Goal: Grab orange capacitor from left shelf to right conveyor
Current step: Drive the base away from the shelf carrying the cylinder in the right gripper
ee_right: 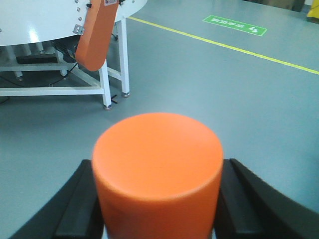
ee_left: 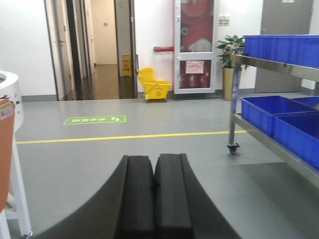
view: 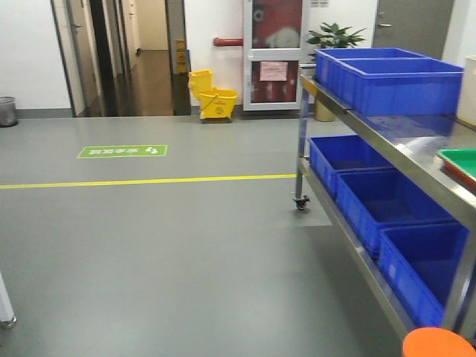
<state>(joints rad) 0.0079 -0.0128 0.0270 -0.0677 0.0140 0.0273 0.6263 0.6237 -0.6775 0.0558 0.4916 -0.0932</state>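
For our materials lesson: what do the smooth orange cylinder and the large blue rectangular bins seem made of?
Smooth orange cylinder: probably matte plastic or coating; even colour, no glare. Large blue rectangular bins: likely moulded plastic; uniform colour, thick rims, faint sheen.

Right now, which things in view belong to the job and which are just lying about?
Job: orange capacitor, in right gripper; steel shelf; conveyor's white rim.
Lying about: yellow mop bucket, potted plant, green floor sign, grey waste bin, blue bins.
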